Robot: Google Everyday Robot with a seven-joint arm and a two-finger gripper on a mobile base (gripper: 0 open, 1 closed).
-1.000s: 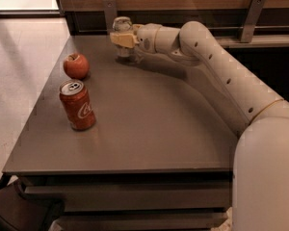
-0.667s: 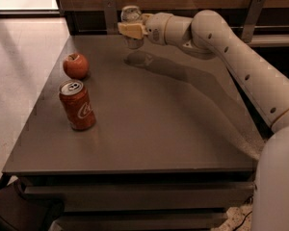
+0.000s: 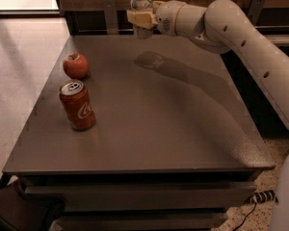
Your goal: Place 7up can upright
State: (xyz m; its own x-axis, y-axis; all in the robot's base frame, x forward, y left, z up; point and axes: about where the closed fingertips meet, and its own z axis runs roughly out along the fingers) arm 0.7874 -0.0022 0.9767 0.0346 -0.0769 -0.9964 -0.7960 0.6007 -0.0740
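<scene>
From where the one camera looks, the grey worktop [image 3: 183, 129] runs away towards a dark wooden wall at the far side. The robot's pale arm [image 3: 241, 32] comes in from the right and reaches leftward across the far edge. At its end, the gripper [image 3: 140, 17] is closed around the 7up can [image 3: 141, 1], with a tan finger crossing the can's middle. The can stands upright in that grasp, silver top upward, over the far edge of the worktop, about midway between left and right. It looks to be held clear of the surface, though I cannot be sure from here. A dark shadow [image 3: 153, 60] of the can and gripper lies on the worktop a little nearer than the can itself.

Well apart from all that, on the left side of the worktop, a red can [image 3: 77, 106] stands upright with its opened top showing. Just beyond it, towards the far left, sits a red apple [image 3: 75, 65], near the can but not touching it. To the left of the worktop is a light tiled floor [image 3: 19, 71].
</scene>
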